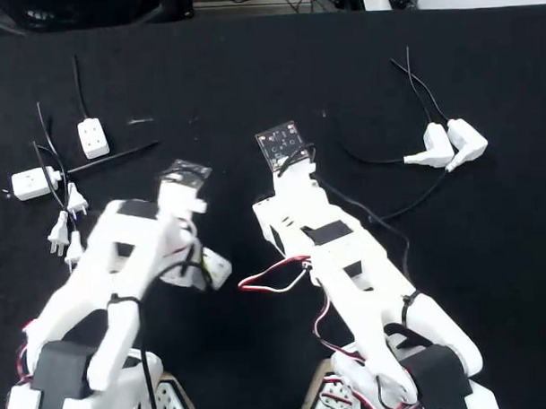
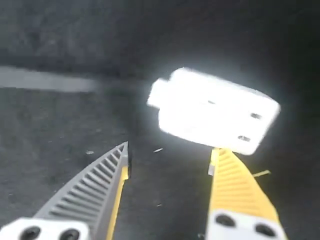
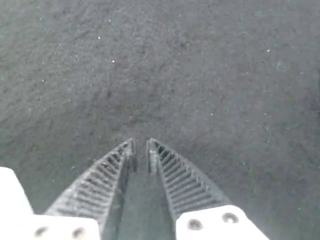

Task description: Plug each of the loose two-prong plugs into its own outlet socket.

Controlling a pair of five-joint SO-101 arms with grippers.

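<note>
Left gripper (image 2: 170, 148) — jaws apart, empty — faces the white socket block (image 2: 215, 112). The block lies just beyond the fingertips, offset toward the yellow finger (image 2: 235, 185), long axis across the gap. Right gripper (image 3: 141, 143), jaws together on nothing, hangs over bare cloth (image 3: 200, 75); the left arm is judged nearer.

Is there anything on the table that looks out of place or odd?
Nothing looks damaged or spilled. Three loose plugs lie bunched together beside two sockets. In the left wrist view, a socket lies askew just ahead of the open left gripper.
</note>
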